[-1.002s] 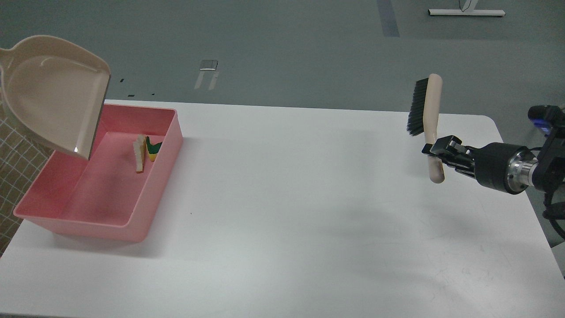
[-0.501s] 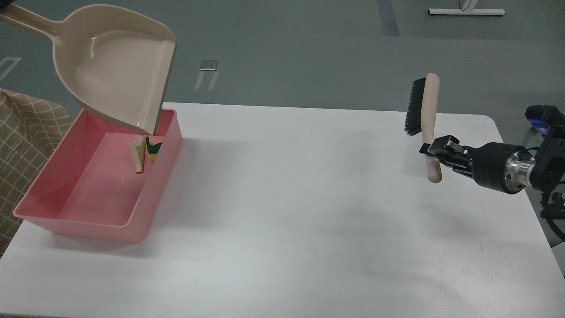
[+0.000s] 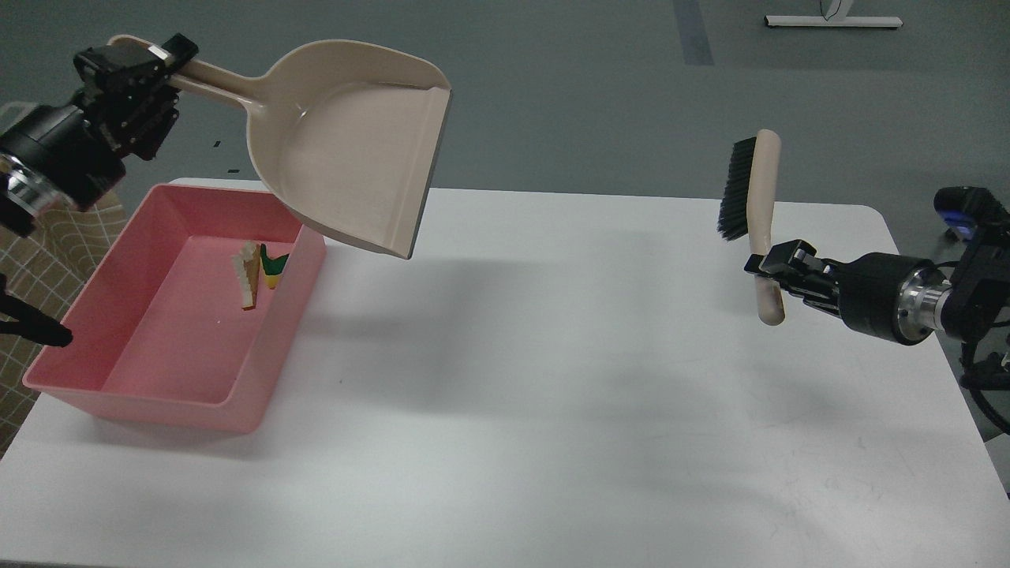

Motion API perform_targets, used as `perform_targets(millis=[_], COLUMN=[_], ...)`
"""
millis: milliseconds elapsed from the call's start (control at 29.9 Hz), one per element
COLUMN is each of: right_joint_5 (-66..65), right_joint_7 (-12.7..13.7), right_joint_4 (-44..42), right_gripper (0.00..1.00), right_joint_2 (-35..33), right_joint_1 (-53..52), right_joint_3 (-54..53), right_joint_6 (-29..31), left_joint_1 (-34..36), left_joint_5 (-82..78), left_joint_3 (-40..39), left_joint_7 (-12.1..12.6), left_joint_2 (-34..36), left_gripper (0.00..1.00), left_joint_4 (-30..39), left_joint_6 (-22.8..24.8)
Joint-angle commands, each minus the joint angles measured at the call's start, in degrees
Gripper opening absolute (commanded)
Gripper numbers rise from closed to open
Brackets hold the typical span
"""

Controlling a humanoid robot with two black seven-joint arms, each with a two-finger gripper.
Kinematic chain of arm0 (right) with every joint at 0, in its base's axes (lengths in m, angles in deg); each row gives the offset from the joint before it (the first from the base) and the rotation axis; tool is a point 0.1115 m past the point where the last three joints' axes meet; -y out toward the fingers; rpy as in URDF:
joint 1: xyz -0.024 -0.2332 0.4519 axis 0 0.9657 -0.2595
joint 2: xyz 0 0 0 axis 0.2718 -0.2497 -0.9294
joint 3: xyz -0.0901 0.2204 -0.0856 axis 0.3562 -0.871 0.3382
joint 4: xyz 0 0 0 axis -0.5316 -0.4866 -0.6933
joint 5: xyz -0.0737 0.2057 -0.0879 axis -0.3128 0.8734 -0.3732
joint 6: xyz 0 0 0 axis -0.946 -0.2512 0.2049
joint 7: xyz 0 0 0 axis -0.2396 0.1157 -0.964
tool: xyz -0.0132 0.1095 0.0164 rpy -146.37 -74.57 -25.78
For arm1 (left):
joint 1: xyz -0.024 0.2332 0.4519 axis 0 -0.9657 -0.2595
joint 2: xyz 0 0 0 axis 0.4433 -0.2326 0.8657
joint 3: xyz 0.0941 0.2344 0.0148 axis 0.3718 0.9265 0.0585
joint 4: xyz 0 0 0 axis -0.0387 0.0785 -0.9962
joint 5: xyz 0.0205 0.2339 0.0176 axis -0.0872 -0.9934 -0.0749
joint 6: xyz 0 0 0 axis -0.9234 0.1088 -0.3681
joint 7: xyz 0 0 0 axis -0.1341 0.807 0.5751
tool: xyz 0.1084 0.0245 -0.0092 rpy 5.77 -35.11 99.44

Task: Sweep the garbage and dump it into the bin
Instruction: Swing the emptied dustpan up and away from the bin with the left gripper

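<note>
Now the beige plastic dustpan (image 3: 355, 150), pinched at its handle by the left end effector (image 3: 154, 67), has swung from over the shallow pink plastic bin (image 3: 95, 379) toward three o'clock and looks empty. Both scraps, the white crusted bread piece (image 3: 248, 274) and yellow-green sponge chunk (image 3: 273, 268), lie in the bin, so dumping looks complete. At three o'clock, the right end effector (image 3: 769, 268) clamps the black-bristled brush (image 3: 750, 197) above the white table (image 3: 552, 394).

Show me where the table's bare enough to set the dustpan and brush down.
Widest bare patch: white table between the pink bin and the brush, under the lifted dustpan's lip and forward to the near edge. Crowded: far-left corner, filled by the bin.
</note>
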Motion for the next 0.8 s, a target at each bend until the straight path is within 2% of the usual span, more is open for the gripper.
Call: perform_targets(millis=[0,434,769], right_joint_5=[0.00,0.00,0.00], right_joint_7=[0.00,0.00,0.00], right_joint_4=[0.08,0.08,0.08], right_gripper=[0.00,0.00,0.00], right_joint_2=[0.00,0.00,0.00], right_joint_1=[0.00,0.00,0.09], right_joint_3=[-0.02,-0.02,0.24], right_joint_6=[0.00,0.00,0.00], left_joint_1=[-0.04,4.96,8.66], left_joint_5=[-0.50,-4.98,-7.01], left_joint_3=[0.74,13.13,21.84], left_joint_7=[0.00,0.00,0.00], left_joint_2=[-3.87,-15.03,-22.25], left_gripper=[0.00,0.00,0.00], left_joint_4=[0.00,-0.26,-3.34], left_joint_6=[-0.12,-7.14,-11.64])
